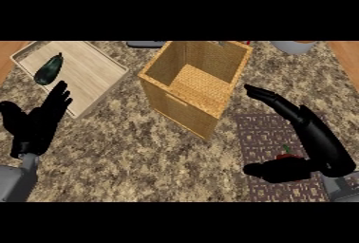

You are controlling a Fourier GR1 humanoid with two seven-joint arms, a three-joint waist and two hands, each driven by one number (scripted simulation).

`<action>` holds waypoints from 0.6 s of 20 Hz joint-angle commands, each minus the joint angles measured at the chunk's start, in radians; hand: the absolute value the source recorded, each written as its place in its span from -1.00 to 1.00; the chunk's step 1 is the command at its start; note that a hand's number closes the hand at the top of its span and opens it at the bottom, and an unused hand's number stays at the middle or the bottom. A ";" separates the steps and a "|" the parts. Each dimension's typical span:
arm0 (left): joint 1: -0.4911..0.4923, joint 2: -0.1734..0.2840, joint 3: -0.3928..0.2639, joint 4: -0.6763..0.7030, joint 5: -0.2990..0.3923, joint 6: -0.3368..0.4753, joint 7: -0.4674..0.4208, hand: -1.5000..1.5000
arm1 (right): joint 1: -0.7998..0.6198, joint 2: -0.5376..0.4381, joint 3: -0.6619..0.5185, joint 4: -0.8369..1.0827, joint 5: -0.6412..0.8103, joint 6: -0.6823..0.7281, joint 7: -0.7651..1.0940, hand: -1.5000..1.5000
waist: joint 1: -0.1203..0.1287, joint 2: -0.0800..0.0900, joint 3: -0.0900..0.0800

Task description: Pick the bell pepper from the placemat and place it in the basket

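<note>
From the head view you look steeply down on a speckled granite counter (133, 156). Your right hand (308, 142) lies over the patterned placemat (263, 130) at the counter's right edge, fingers curved toward the basket and the thumb crooked beneath the palm. Under that palm, a sliver of the red bell pepper (285, 155) with a green stem shows between thumb and hand; most of it is hidden, and you cannot tell whether the thumb touches it. The pepper sits on the placemat's near half.

The woven basket (157, 76) stands open-topped near the middle of the counter's far edge, just beside the placemat's far left corner, its near corner pointing toward you.

Your left hand (38, 126) rests at the counter's left edge, fingers straight and up, holding nothing. Its fingertips overlap the near edge of a pale wooden tray (95, 66) at the far left corner, where a dark green vegetable (49, 70) lies on the tray's left side.
</note>
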 commanded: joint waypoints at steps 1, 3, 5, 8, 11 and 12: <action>0.021 0.001 -0.001 0.005 -0.008 -0.005 -0.001 0.00 | -0.064 -0.124 -0.001 -0.093 0.039 0.087 0.310 -1.00 | -0.006 -0.008 -0.004; -0.001 0.003 0.018 0.031 -0.007 -0.004 -0.007 0.00 | -0.106 -0.206 -0.012 -0.101 0.094 0.131 0.406 -1.00 | -0.013 -0.007 -0.005; 0.011 0.013 0.026 0.023 0.006 -0.016 -0.002 0.00 | -0.122 -0.317 -0.041 -0.098 0.185 0.163 0.486 -1.00 | -0.023 -0.015 -0.008; -0.022 0.007 0.021 0.035 0.000 -0.015 0.026 0.00 | -0.207 -0.378 -0.085 -0.106 0.141 0.270 0.678 -1.00 | -0.014 -0.006 -0.004; -0.031 -0.019 0.022 0.043 -0.009 -0.015 0.008 0.00 | -0.298 -0.434 -0.161 -0.146 -0.042 0.430 0.820 -1.00 | -0.005 -0.003 -0.002; -0.022 -0.021 0.000 0.021 -0.023 -0.012 0.023 0.00 | -0.344 -0.469 -0.193 -0.082 -0.111 0.499 0.810 -1.00 | 0.007 -0.001 -0.002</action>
